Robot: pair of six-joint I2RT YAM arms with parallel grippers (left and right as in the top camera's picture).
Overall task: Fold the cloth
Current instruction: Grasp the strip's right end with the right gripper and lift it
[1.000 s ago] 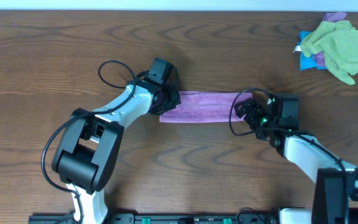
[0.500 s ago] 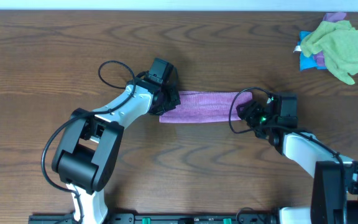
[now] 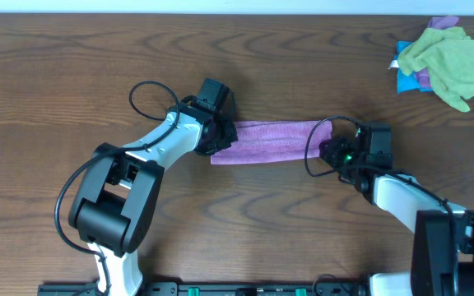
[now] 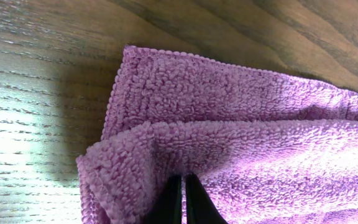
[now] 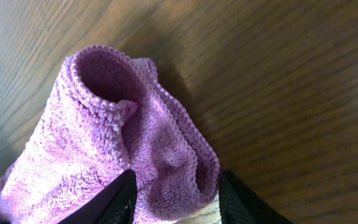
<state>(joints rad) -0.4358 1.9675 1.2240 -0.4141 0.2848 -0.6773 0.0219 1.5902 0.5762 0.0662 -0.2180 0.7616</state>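
A lilac cloth (image 3: pixel 270 141) lies folded into a long strip in the middle of the table (image 3: pixel 56 66), held by the left arm only. The left gripper (image 3: pixel 220 136) pinches its 9 o'clock end, jaws almost together. The right gripper (image 3: pixel 329 148) is still closing its wider-set jaws on the bunched 3 o'clock end. A yellow-green cloth (image 3: pixel 449 56) sits at 2 o'clock.

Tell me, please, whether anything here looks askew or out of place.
The right end of the cloth, at the still-closing right claw, curls into a rumpled loop instead of lying flat. Spare cloths sit heaped at the far right corner.
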